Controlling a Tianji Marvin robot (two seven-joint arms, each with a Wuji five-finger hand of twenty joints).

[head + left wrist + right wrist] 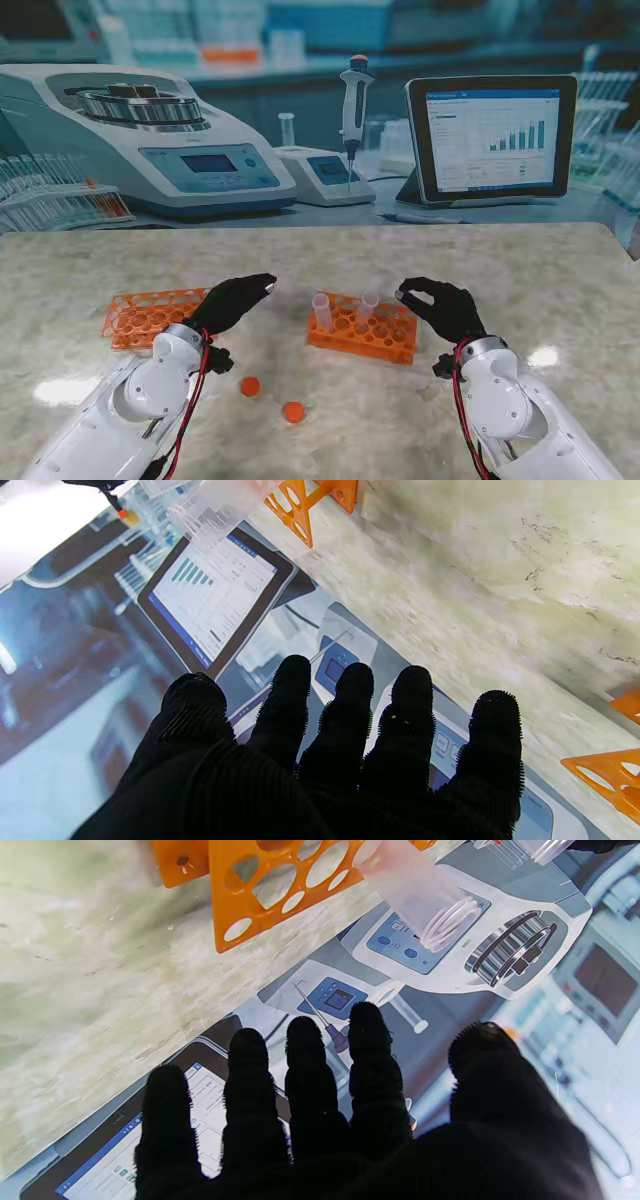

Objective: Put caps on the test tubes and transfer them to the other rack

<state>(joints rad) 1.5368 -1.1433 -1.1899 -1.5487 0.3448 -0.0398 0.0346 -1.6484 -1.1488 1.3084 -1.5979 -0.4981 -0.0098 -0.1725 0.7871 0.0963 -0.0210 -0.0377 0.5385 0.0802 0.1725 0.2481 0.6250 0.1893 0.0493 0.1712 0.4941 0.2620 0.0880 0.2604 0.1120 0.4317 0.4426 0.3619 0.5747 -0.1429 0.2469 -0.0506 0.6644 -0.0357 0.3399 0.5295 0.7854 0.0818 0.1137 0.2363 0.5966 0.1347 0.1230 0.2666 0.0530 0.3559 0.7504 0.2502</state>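
1. The left robot hand (232, 302) is open. Its black fingers (350, 700) are spread out and it holds nothing.
2. It hangs over the right end of the left rack (150, 315), which has no tubes in the holes that show.
3. The right robot hand (445, 308) is open too, with its fingers (305, 1060) apart and nothing in it.
4. It sits just beside the right end of the right rack (365, 335).
5. Two clear tubes stand in the right rack. One tube (321, 308) is at the left end and the other tube (370, 300) is near the middle. Both have no caps on.
6. The right robot hand's fingertips are close to the middle tube, but I cannot tell if they touch it.
7. Two orange caps lie flat on the tabletop (560, 290), nearer to me than the racks. One cap (250, 386) is close to the left arm, and the other cap (292, 411) is just to its right.
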